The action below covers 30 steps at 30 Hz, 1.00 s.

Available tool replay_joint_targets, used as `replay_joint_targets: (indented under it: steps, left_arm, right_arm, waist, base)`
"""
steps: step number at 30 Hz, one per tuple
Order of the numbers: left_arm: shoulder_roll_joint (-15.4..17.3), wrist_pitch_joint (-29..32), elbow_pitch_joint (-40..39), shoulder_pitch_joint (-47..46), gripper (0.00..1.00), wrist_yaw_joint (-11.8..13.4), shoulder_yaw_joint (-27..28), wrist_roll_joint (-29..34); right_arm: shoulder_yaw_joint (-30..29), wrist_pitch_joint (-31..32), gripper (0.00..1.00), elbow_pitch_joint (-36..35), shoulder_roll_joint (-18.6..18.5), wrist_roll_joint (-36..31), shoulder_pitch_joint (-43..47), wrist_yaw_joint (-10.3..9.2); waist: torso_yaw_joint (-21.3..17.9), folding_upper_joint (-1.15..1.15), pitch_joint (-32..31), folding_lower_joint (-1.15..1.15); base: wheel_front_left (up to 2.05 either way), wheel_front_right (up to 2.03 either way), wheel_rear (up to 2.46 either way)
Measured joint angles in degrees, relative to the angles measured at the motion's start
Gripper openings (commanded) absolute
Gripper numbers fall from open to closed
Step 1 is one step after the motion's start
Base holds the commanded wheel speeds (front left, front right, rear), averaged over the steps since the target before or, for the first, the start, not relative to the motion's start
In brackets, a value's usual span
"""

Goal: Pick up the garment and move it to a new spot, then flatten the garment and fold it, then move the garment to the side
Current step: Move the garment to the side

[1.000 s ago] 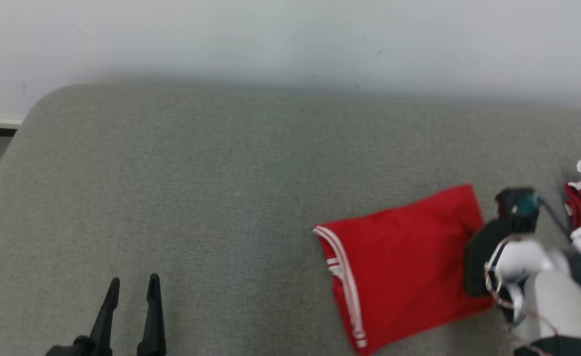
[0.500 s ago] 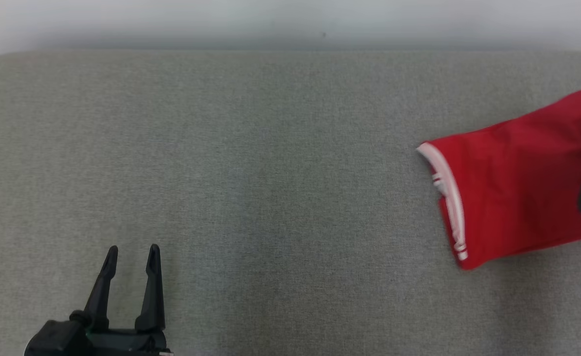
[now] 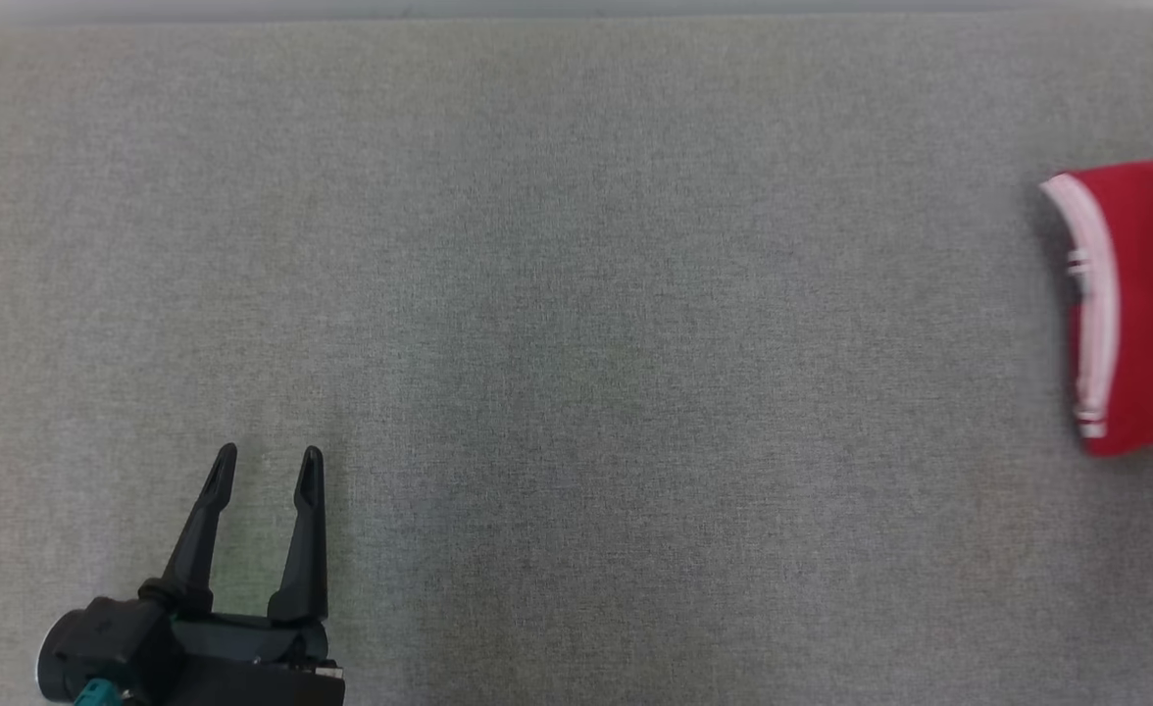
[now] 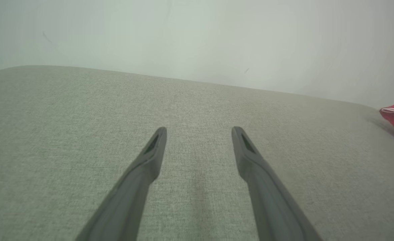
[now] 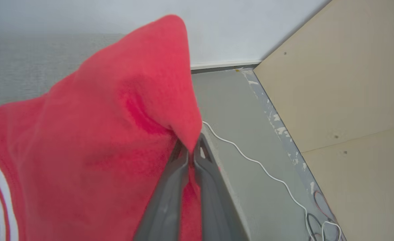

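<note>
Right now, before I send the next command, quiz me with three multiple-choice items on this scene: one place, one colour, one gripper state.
1. Where does the red garment lie in the head view?
A. at the right edge
B. in the centre
C. at the lower left

2. What colour are the stripes along its edge?
A. black
B. white
C. yellow

3. What is the right gripper doing?
A. hanging open and empty
B. shut on the garment
C. pressing flat on the floor

Answers:
1 A, the picture's right edge cuts the cloth.
2 B, pale bands run down its left side.
3 B, the right wrist view shows both fingers pinching a fold.
</note>
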Motion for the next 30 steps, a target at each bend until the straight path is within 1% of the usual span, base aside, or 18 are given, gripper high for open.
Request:
replay_joint_targets:
  steps: [2, 4, 8, 11, 13, 14, 15, 19, 23, 27, 30]
  left_arm:
    - [0.4, 0.0, 0.2, -0.4, 1.00, 0.0, -0.2, 0.0]
    - [0.7, 0.0, 0.3, -0.8, 1.00, 0.0, -0.6, 0.0]
    - [1.8, 0.0, 0.7, -1.4, 1.00, 0.0, -1.6, 0.0]
    - [2.4, 0.0, 0.8, -2.1, 1.00, 0.0, -2.3, -0.1]
    - [2.6, 0.0, 0.9, -2.2, 1.00, 0.0, -2.5, -0.1]
    - [2.7, 0.0, 0.9, -2.3, 1.00, 0.0, -2.5, -0.1]
    - [2.7, 0.0, 1.0, -2.4, 1.00, 0.0, -2.5, -0.1]
    - [3.0, 0.0, 0.5, -2.9, 1.00, 0.0, -3.9, 0.6]
    - [2.0, 0.0, -2.0, -2.8, 1.00, 0.0, -2.5, 0.3]
    - [1.6, 0.0, -3.6, -1.7, 1.00, -0.1, -1.4, -0.7]
    - [1.2, 0.0, -3.9, -1.4, 1.00, -0.1, -1.3, -1.1]
  right_arm:
    - [-1.5, -1.2, 0.00, 0.8, -1.3, -1.4, 0.0, 0.00]
    - [-2.5, -3.4, 0.00, 2.3, -1.7, -2.8, 0.0, 0.00]
    - [-4.7, -7.2, 0.00, 7.1, -1.7, -5.2, -0.8, 0.00]
    - [-5.3, -10.7, 0.00, 9.7, -2.1, -9.2, -1.8, 0.00]
    - [-6.1, -12.2, 0.00, 11.4, -1.9, -10.5, -2.5, 0.00]
    - [-6.2, -13.2, 0.25, 12.0, -1.9, -11.4, -2.6, 0.00]
    - [-6.7, -13.5, 1.00, 12.5, -1.7, -12.4, -2.6, 0.00]
    - [-8.2, -13.7, 1.00, 14.4, -0.1, -14.5, -2.5, 0.00]
    - [-8.4, -15.1, 1.00, 14.3, 0.6, -15.9, -2.0, 0.00]
    - [-7.8, -16.6, 1.00, 14.4, 3.1, -14.8, -1.2, 0.00]
    - [-6.7, -18.7, 1.00, 15.0, 3.6, -12.5, -0.9, 0.00]
  waist:
    - [0.1, 0.00, 0.7, -0.01]
    - [0.1, 0.00, 1.3, 0.00]
    - [0.3, 0.00, 2.6, 0.00]
    - [0.6, 0.00, 3.3, 0.00]
    - [1.0, 0.00, 3.5, 0.00]
    - [1.2, 0.00, 3.6, 0.00]
    - [1.4, 0.00, 3.6, 0.00]
    - [2.0, 0.00, 3.2, 0.00]
    - [2.1, 0.00, 2.0, -0.01]
    - [1.8, 0.00, 0.0, -0.01]
    - [1.6, -0.01, -1.2, -0.01]
  base:
    - [0.00, 0.00, 0.00]
    - [0.00, 0.00, 0.00]
    - [0.00, 0.00, 0.00]
    - [0.00, 0.00, 0.00]
    - [0.00, 0.00, 0.00]
    - [0.00, 0.00, 0.00]
    - [0.00, 0.00, 0.00]
    - [0.00, 0.00, 0.00]
    - [0.00, 0.00, 0.00]
    - [0.00, 0.00, 0.00]
    - [0.00, 0.00, 0.00]
